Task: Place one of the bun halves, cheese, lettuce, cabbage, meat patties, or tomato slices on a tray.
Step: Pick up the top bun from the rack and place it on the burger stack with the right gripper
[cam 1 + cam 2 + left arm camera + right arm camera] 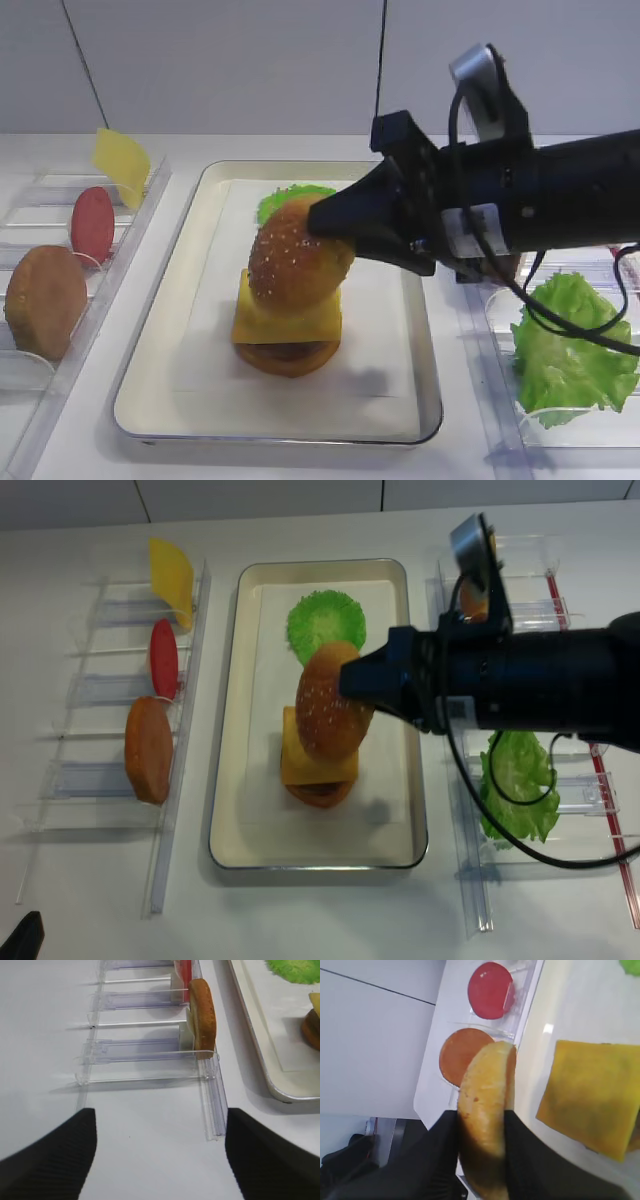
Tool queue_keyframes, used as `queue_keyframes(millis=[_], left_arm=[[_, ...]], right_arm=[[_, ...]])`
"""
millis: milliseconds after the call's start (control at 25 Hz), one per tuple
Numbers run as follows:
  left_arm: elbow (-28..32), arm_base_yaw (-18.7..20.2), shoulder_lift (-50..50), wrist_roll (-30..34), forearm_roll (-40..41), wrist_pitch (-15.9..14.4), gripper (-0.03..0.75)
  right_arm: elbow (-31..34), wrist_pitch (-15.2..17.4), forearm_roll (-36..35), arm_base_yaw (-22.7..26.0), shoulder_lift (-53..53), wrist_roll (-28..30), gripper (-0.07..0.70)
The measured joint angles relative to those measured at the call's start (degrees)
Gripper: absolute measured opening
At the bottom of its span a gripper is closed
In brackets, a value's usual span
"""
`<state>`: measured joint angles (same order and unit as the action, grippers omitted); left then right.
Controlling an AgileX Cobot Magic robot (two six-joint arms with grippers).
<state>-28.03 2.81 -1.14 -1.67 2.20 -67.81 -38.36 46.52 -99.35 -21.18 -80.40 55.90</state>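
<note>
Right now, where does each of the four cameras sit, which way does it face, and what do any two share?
Exterior high: front, raised, facing the tray; right hand grips the bun top.
Realsense: overhead, looking straight down; same arm, cheese beneath bun.
Right wrist: on the arm, looking along black fingers clamping the bun; tomato slice beyond.
Left wrist: low over the table, open left hand facing the clear rack.
Shared: both wrist views show the tray.

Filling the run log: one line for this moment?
right gripper: shut on sesame-seeded golden bun top | above yellow cheese square | silver metal tray | left gripper: open, idle
</note>
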Motion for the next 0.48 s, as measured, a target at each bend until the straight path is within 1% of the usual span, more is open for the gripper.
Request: queue_keyframes(millis=[160,360,480], left_arm=[[0.0,0.0,0.0,0.0,0.0,0.0,0.493],[0.0,0.0,0.0,0.0,0.0,0.0,0.493],[0.0,0.0,0.0,0.0,0.0,0.0,0.493]], right_arm=[[0.0,3.04,-0.39,0.0,-5.57,0.36,0.23],[-1.21,8.14,-0.53,0.0,-11.5,2.16,0.23],[-3.68,9.36,-0.53,0.0,-13.66,2.51,0.23]])
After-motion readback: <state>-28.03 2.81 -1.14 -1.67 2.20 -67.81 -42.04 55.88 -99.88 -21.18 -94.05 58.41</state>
